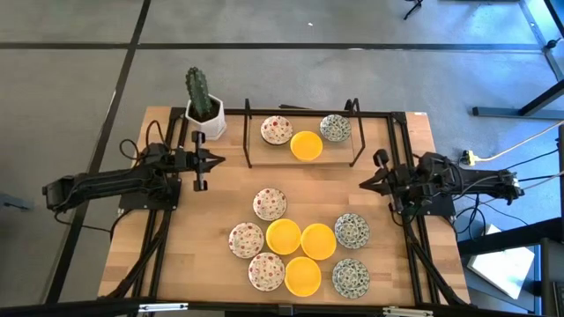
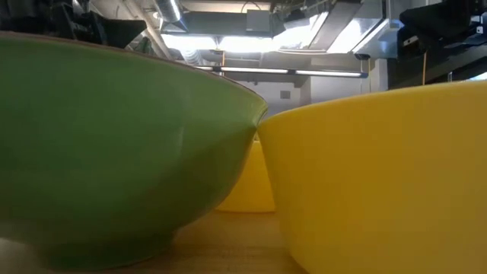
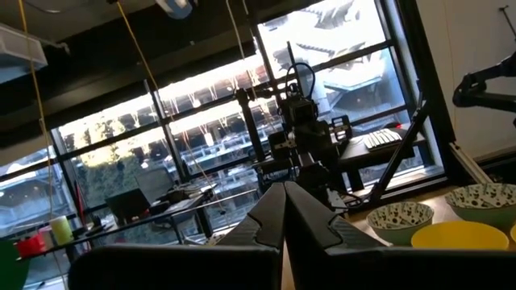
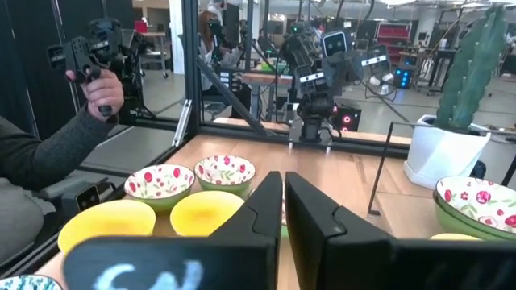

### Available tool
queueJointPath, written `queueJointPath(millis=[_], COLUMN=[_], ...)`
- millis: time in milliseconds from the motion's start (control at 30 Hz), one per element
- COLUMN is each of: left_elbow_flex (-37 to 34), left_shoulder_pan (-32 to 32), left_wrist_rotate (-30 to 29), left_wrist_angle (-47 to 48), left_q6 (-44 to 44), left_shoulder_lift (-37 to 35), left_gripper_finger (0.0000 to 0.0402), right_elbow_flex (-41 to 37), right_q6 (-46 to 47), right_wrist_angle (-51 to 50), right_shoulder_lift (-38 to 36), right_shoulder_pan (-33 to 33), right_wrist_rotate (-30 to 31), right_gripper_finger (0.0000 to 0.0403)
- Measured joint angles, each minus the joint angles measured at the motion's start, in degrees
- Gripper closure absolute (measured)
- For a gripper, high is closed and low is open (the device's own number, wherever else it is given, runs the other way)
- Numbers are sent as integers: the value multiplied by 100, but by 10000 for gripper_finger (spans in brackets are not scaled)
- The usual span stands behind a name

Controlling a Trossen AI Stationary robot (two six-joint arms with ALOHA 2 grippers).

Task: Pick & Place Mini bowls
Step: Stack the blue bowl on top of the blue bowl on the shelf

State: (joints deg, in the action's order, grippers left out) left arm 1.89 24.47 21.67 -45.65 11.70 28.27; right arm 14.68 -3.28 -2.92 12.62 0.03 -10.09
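Left gripper (image 1: 214, 160) and right gripper (image 1: 363, 184) hover with fingers pressed together, holding nothing, at opposite table (image 1: 220, 211) edges. Eight mini bowls (image 1: 300, 239) cluster on the near half, three sit in the wire rack (image 1: 302, 132) beside the cactus pot (image 1: 204, 116), and bare wood separates both groups. Only the right wrist view shows a person's hand (image 4: 97, 87) holding a controller.

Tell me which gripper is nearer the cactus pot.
Left. The left gripper sits just in front of the cactus pot; the right gripper is far across the table.
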Motion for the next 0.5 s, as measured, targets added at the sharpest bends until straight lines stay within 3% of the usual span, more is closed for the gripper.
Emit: queueJointPath(millis=[333,500], left_elbow_flex=[0,0], left_shoulder_pan=[0,0], left_wrist_rotate=[-12,-17], left_wrist_angle=[-5,-6], left_q6=[0,0], left_shoulder_lift=[0,0], left_gripper_finger=[396,400], right_elbow_flex=[186,1239], right_q6=[262,226], right_wrist_angle=[686,-333], right_shoulder_lift=[408,1504], right_shoulder_pan=[81,394], right_wrist_rotate=[244,468], right_gripper_finger=[392,396])
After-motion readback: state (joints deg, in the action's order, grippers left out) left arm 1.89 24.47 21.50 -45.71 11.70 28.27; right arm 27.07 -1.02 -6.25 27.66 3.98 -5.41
